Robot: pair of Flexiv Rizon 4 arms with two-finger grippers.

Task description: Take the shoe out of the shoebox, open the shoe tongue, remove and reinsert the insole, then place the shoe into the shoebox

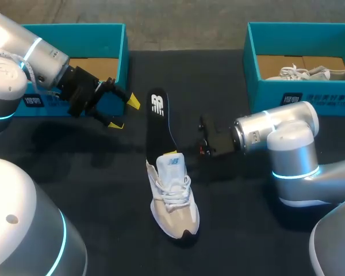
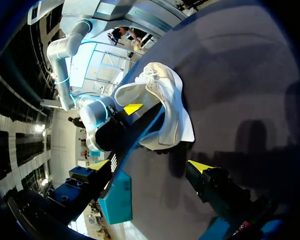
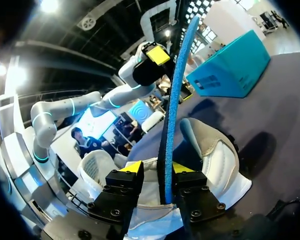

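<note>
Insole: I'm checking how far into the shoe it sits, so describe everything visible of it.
The insole is long and thin, black on top with a white logo near its heel end and blue along its edge; it looks like foam. Its forefoot end is tucked into the opening of the white shoe, and its heel end points toward the table's far side. The right gripper is part open around it just above the shoe. Whether it touches the table is unclear.

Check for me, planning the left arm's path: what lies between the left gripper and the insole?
Nothing: in the head view only bare table separates the left gripper from the insole.
</note>
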